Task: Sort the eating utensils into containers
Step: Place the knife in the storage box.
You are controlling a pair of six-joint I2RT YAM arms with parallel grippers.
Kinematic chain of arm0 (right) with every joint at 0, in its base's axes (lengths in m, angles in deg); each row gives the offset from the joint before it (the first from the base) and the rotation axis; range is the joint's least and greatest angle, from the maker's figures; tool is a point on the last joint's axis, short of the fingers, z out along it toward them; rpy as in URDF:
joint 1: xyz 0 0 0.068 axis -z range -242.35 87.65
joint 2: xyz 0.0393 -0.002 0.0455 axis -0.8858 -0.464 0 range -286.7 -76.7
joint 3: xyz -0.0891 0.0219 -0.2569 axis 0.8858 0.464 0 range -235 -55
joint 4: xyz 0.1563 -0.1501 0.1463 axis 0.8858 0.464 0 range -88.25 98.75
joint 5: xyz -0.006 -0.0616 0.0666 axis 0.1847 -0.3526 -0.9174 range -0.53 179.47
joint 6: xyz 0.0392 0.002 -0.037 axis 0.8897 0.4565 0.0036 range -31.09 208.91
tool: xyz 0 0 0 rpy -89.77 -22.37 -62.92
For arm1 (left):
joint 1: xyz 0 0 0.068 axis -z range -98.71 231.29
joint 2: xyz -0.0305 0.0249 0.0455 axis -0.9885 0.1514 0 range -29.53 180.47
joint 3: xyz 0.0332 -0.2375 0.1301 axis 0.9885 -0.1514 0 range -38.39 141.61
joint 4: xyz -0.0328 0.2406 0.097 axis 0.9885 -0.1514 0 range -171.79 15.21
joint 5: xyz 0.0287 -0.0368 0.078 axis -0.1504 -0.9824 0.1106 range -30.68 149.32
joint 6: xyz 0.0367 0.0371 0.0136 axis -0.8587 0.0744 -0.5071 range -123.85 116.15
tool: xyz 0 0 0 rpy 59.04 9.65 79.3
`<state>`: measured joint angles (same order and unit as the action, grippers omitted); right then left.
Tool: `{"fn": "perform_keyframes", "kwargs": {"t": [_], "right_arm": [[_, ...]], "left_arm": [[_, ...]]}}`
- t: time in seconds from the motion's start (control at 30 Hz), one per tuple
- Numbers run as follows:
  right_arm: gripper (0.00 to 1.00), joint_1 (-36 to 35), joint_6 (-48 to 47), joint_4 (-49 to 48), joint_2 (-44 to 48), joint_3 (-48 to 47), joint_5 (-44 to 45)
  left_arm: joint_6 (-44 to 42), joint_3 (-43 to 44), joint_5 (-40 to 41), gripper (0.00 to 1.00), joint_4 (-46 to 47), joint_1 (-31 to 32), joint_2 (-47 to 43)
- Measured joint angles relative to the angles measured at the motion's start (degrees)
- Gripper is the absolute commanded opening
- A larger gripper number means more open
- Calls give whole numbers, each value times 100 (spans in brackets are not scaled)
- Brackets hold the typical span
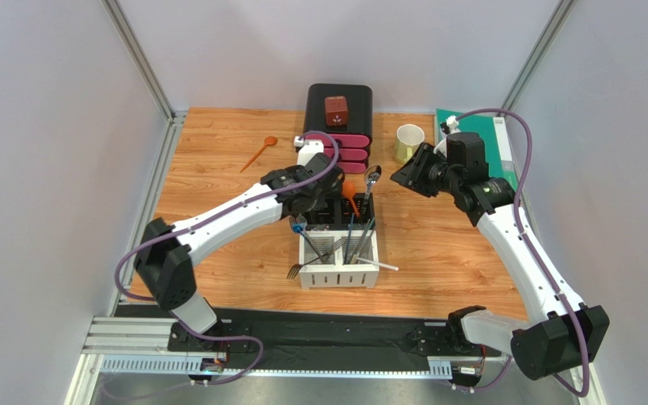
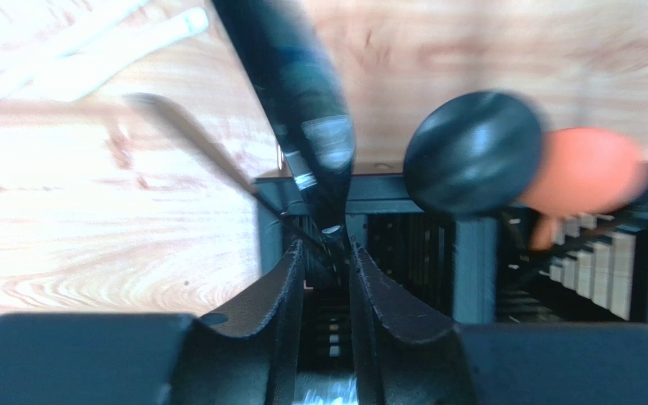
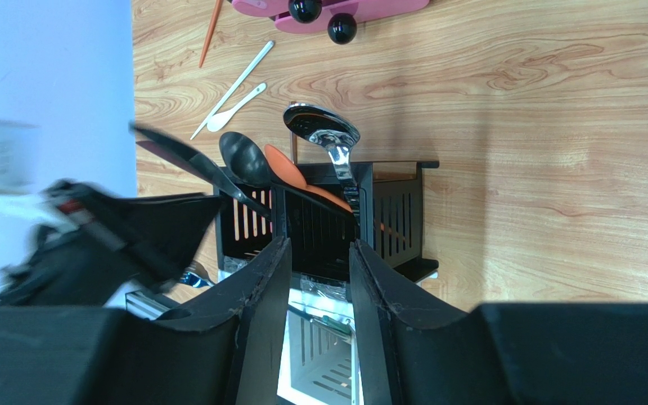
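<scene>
A pale wooden worktop (image 1: 437,245) sits between white walls, with the four-compartment caddy (image 1: 340,274) in its middle. The left pincer (image 2: 327,249) hangs over a far black compartment. Its jaws stand a little apart, and a blurred dark utensil (image 2: 298,93) leans out just ahead of the fingertips, its lower end inside the compartment. The blur hides whether the tips touch it. The right pincer (image 3: 319,249) hovers to the caddy's right, open and empty.

The step looks like releasing that utensil. To do it well, the jaws should spread fully and the arm should lift straight up, clear of the leaning handle and the spoon bowls just beside it.

Counted:
- **In the caddy:** one black spoon (image 2: 471,152), one orange spoon (image 2: 585,169), one silver spoon (image 3: 323,126), at least two forks and one white handle (image 1: 380,265) poking from the near side. The thin stems in the near compartments are too crowded to count.
- **Loose on the worktop:** one more orange spoon (image 1: 260,153) and two white plastic pieces (image 3: 233,88).
</scene>
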<state>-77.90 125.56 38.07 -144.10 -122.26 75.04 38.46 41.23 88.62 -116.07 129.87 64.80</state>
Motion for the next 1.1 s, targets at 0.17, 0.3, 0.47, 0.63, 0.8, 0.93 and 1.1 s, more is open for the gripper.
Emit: {"fn": "perform_keyframes", "kwargs": {"t": [0.17,0.3,0.47,0.63,0.8,0.93,1.1], "right_arm": [[37,0,0,2,0,0,0],[38,0,-2,7,0,0,20],[40,17,-2,7,0,0,46],[43,76,-4,11,0,0,63],[45,149,-9,17,0,0,85],[46,225,-22,28,0,17,83],[46,291,-22,83,0,131,61]], "left_arm": [[-254,164,59,38,114,-42,-857],[-422,516,-66,38,210,-240,-1233],[-726,743,-323,38,70,-942,-1266],[-1237,638,-728,39,-321,-2203,-1209],[-2179,1482,-1178,39,-1137,-3281,-96],[-2872,2402,-1499,41,-1541,-3567,1156],[-3434,2763,-2037,43,-1674,-3644,1954]]}}
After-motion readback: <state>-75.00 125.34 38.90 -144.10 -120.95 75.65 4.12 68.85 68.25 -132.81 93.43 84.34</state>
